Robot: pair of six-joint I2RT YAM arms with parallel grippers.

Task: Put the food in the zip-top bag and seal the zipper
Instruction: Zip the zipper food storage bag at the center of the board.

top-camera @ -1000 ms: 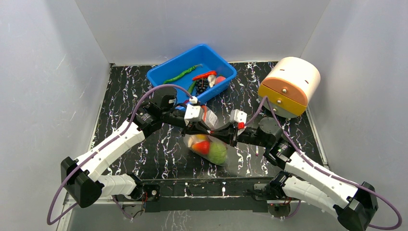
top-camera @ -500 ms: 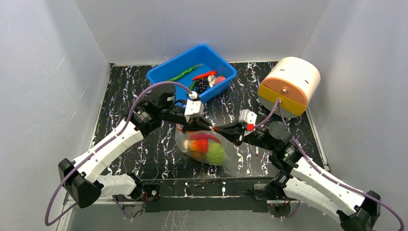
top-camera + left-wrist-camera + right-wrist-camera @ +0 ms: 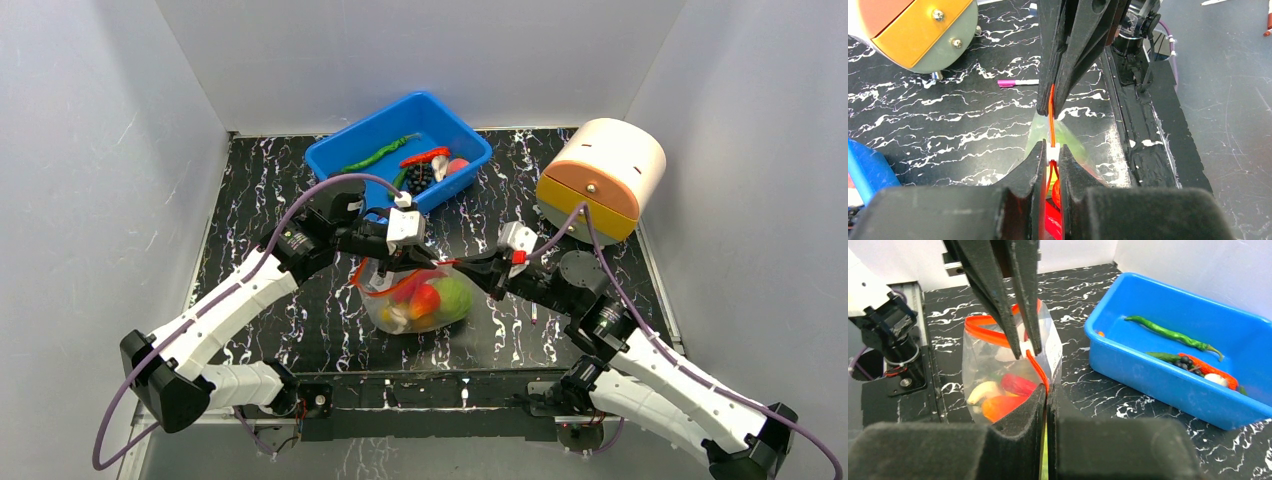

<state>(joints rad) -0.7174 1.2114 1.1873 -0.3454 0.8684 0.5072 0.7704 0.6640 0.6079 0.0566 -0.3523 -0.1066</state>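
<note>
Zip-top bag [image 3: 400, 305], clear and filled with toy food [image 3: 432, 300], is held up between both grippers over the black marbled table [image 3: 260, 180], near the blue tub [image 3: 365, 125]. A white patch [image 3: 1053, 347] on it is too blurred to read. The left gripper [image 3: 1050, 150] is closed on the zipper [image 3: 1050, 107] at its white end. The right gripper [image 3: 1044, 390] pinches the orange strip tightly.

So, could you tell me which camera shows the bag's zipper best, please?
Right wrist: the zipper loops visibly around the bag mouth. Left wrist shows only a thin edge-on stretch; the top view, a thin orange line along the mouth.
</note>
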